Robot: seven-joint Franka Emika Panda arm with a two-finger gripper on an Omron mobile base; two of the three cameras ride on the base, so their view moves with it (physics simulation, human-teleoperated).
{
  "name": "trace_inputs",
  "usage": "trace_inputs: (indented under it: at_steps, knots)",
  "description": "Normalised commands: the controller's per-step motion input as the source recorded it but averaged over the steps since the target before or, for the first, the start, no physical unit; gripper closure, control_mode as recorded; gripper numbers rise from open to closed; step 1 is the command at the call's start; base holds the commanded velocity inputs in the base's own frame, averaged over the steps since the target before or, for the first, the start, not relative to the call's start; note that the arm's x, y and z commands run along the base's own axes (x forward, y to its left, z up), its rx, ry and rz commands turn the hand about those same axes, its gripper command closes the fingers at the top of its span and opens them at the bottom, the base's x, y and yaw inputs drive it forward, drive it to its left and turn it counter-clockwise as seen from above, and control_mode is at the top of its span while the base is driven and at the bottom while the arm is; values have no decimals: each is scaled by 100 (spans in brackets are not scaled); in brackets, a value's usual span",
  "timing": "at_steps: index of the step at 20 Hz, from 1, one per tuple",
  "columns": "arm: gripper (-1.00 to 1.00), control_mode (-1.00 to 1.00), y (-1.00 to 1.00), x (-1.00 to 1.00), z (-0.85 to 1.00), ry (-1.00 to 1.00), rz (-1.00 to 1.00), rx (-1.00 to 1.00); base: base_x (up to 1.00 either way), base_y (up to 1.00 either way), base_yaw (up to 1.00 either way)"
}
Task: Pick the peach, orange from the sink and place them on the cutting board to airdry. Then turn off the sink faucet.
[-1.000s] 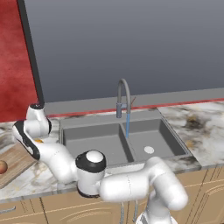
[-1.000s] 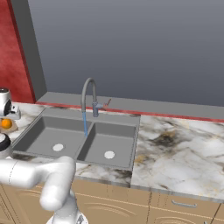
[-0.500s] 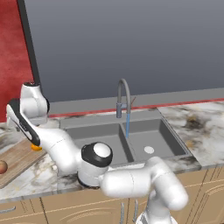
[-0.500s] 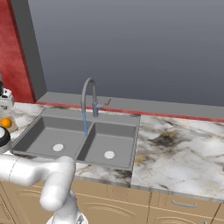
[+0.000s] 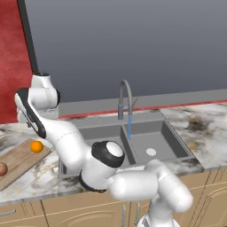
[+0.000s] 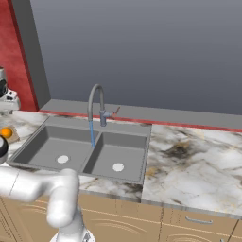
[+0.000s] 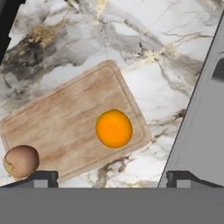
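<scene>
Marble counter (image 7: 144,70) now holds the orange (image 7: 113,128) on the cutting board (image 7: 65,122); my pincer (image 7: 111,177) has let go, spread wide above it.

Cutting board (image 7: 65,127): light-brown wood, visible lengthwise grain, matt finish. Orange (image 7: 114,128): smooth, uniform bright skin, faint sheen. Peach (image 7: 21,161): dull reddish-tan skin, matt, mottled. Sink (image 6: 71,151): grey metal, brushed matt basins. Sink faucet (image 6: 97,106): thin grey metal, smooth, slightly glossy. Countertop (image 6: 194,165): white marble-look stone with grey and brown veining, polished. Cabinet fronts (image 6: 198,227): tan wood, smooth. Arm (image 5: 133,184): glossy white casing with dark joints.
</scene>
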Motion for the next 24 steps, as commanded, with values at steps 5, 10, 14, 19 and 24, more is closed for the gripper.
trace_inputs:
  at_steps: [5, 10, 14, 19, 24]
  knots:
    - [-100, -100, -63, -60, 77, -9, 0, 5, 0, 0, 0]
    - [-100, -100, -58, -53, 49, -6, 0, 4, 0, 0, 0]
    - [-100, -100, -75, -66, 0, -5, 0, 10, 0, 0, 0]
    - [-100, -100, -69, -76, 3, -6, 0, 14, 0, 0, 0]
    - [-100, -100, -54, -84, 41, -22, 0, 6, 0, 0, 0]
